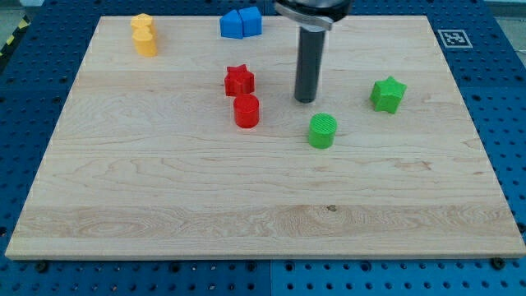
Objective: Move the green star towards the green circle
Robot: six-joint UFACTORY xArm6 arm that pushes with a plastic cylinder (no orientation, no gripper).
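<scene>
Green star (388,94) sits toward the right edge of the wooden surface (164,214), in its upper half, standing flat and clear of everything else. It looks like a small, rigid plastic piece, light enough to slide readily on the smooth wood, and likely to spin if pressed off-centre, since its points give uneven faces. There is no hand to grasp with, so nothing opens or closes; the work is done by pushing. The best contact would seem to be on the star's right side, slightly toward the top edge, squarely between two points, so the push runs through its middle toward the green circle (322,131).

That circle, a short upright cylinder, lies down and to the left of the star, near the surface's centre. My tip (306,99) rests left of the star and just above the circle, touching neither.

Farther left stand a red star (239,80) and a red cylinder (246,111), close together. Blue blocks (241,23) sit by the top edge; yellow blocks (144,34) near the top-left corner.
</scene>
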